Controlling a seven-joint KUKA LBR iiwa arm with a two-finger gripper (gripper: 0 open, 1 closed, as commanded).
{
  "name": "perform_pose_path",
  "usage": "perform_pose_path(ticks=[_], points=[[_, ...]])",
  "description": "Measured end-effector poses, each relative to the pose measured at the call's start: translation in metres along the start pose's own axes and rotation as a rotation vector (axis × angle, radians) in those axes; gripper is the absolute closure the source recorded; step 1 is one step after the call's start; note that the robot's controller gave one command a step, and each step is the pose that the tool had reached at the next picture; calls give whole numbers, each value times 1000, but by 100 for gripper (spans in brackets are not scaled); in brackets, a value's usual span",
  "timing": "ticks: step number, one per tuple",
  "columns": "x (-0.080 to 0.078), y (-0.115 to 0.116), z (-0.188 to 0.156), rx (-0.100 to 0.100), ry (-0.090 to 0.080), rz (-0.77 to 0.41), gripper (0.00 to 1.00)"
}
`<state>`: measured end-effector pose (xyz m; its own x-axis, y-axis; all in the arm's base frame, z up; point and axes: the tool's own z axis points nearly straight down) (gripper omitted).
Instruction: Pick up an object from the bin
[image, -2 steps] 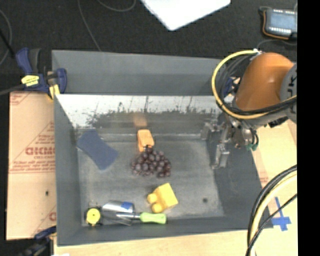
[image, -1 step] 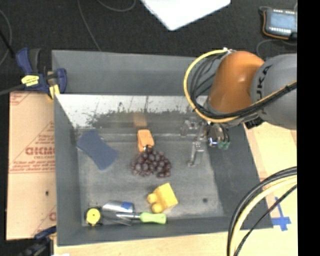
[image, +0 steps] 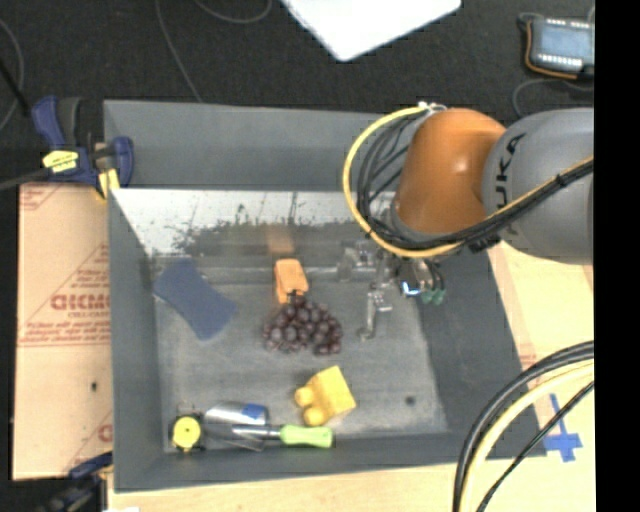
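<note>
Purple grape cluster (image: 301, 328), probably a toy, lies near the middle of the grey metal bin (image: 460, 340). It is the thing nearest the gripper (image: 374, 322), which hangs just to its right, apart from it, with nothing seen in its grasp. Whether the claw is spread or closed cannot be told from this angle. An orange block (image: 290, 278) touches the cluster's upper edge. A yellow toy block (image: 326, 394) lies below the cluster, a blue flat pad (image: 194, 297) sits well off to the left, and a tool (image: 250, 428) with a yellow wheel and green handle rests along the near wall. To pick well, the gripper should probably shift left until centred over the cluster, descend straight, and close across its narrower width, keeping clear of the orange block so only one thing lifts.
</note>
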<state>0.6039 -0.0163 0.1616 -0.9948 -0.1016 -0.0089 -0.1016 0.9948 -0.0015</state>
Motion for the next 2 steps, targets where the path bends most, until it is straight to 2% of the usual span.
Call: perform_pose_path(ticks=[1, 2], points=[[3, 9, 40, 2, -3, -37, 0], [-9, 28, 86, 3, -10, 216, 100]])
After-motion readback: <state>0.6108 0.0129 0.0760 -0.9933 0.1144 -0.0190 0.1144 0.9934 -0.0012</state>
